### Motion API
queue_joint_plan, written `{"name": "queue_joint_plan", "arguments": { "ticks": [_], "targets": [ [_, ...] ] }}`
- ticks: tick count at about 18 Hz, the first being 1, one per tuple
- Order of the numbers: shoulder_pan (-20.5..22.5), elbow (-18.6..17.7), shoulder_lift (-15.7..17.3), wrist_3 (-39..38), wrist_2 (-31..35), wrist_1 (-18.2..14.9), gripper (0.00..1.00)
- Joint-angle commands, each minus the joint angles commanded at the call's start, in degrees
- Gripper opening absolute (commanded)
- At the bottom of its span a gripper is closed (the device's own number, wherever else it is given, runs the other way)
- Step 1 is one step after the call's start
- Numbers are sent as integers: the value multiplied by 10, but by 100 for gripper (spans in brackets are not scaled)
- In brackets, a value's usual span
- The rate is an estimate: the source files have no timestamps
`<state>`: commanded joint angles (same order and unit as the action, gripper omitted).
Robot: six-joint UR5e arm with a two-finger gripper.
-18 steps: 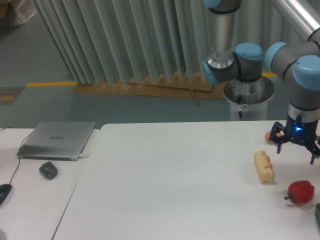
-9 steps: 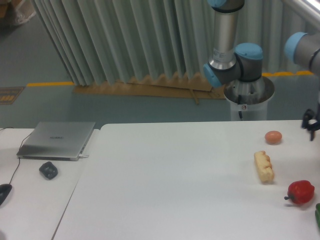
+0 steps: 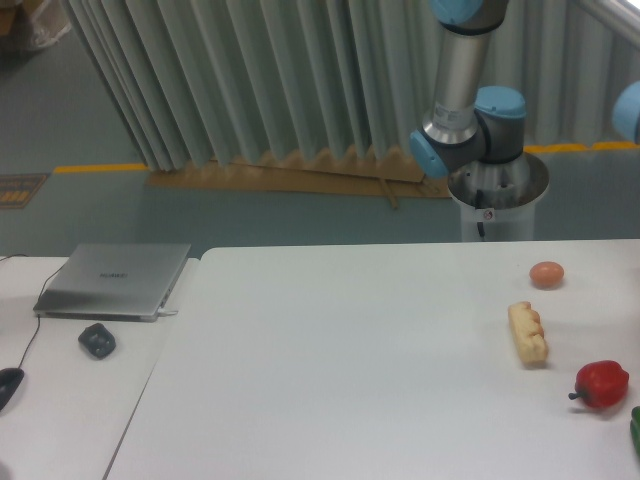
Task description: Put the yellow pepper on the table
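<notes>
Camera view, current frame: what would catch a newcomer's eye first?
Probably the red pepper near the table's right edge, with a pale corn-like piece and a small orange egg-like item behind it. The arm rises behind the table, gripper out of frame. A closed grey laptop sits on the left desk.

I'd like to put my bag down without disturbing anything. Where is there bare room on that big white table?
The table is bare from its left edge to the corn-like piece. The right side is crowded: egg, red pepper, something green at the edge.
</notes>
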<state>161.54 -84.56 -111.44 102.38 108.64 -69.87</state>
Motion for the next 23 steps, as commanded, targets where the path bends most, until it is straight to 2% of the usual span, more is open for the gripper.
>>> {"name": "queue_joint_plan", "arguments": {
  "ticks": [2,4,5,7,10,13,15,16,17,21,23],
  "targets": [
    [13,3,-5,-35,-48,11,100],
    [24,11,-11,-250,-84,37,100],
    [43,14,-18,-323,-92,40,100],
    [60,13,-21,-353,-101,44,100],
    [88,16,-21,-470,-106,48,100],
    [100,9,-32,-510,-111,57,100],
    [93,0,-40,-634,-139,105,100],
    [89,-3,-35,-630,-134,105,100],
    [89,-7,-21,-594,-135,104,100],
    [103,-8,-30,-577,-137,106,100],
    [103,-7,-46,-578,-135,110,100]
  ]
}}
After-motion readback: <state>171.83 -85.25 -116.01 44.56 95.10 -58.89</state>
